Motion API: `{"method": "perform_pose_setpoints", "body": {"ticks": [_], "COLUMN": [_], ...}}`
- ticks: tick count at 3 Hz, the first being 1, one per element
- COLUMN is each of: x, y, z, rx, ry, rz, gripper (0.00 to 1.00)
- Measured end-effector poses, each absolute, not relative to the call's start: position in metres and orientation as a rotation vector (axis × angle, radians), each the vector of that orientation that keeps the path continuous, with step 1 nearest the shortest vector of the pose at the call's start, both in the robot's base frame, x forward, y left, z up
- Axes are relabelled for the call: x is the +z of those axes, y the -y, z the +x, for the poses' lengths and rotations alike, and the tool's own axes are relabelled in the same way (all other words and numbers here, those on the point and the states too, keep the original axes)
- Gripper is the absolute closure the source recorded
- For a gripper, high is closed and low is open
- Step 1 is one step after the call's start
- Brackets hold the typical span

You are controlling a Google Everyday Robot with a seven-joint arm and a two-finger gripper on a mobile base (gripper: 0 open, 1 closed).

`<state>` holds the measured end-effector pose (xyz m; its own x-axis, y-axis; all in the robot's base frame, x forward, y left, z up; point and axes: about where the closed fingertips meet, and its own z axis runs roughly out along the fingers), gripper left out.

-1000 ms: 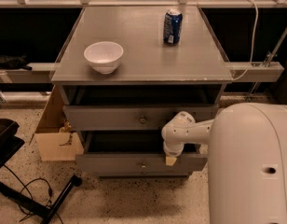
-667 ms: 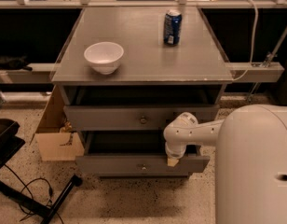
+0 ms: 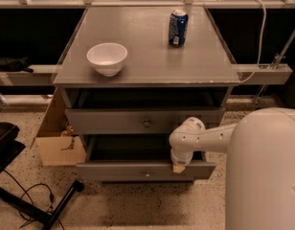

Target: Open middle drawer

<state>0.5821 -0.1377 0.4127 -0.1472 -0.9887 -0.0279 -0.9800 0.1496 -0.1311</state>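
While the grey cabinet (image 3: pixel 152 66) stands in the centre, its flat matte top carries a white round bowl (image 3: pixel 107 58) at 10 o'clock and an upright blue can (image 3: pixel 178 28) at 1 o'clock, well apart from each other. The floor (image 3: pixel 119 207) is pale speckled stone. At 9 o'clock from the cabinet an open cardboard box (image 3: pixel 59 147) stands just beside it, and a black cable (image 3: pixel 28 195) lies on the floor at 7 o'clock. A light rail (image 3: pixel 262 73) runs behind the cabinet at 3 o'clock.

The white body (image 3: pixel 265 171) of the robot fills the picture at 4 o'clock. From it the smooth rounded arm (image 3: pixel 209 135) reaches toward 9 o'clock and bends down at its wrist. The gripper (image 3: pixel 178 166) points down at the top edge of the middle drawer (image 3: pixel 114 170), right of its knob (image 3: pixel 147 174). Whether it is open or closed I cannot tell.

The middle drawer is the lower of the two visible ones. It stands pulled out, with a dark inside and a flat grey front with a small round metal knob. The upper drawer (image 3: pixel 114 121) sticks out less.
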Motion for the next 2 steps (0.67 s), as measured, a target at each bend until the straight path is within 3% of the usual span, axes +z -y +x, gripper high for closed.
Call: {"method": "perform_pose_setpoints", "body": {"ticks": [2], "x": [0.4150], "y": [0.1406], "z": [0.5664], "rx": [-0.103], "ry": [-2.306], "rz": [-1.994], "gripper": [1.00]}}
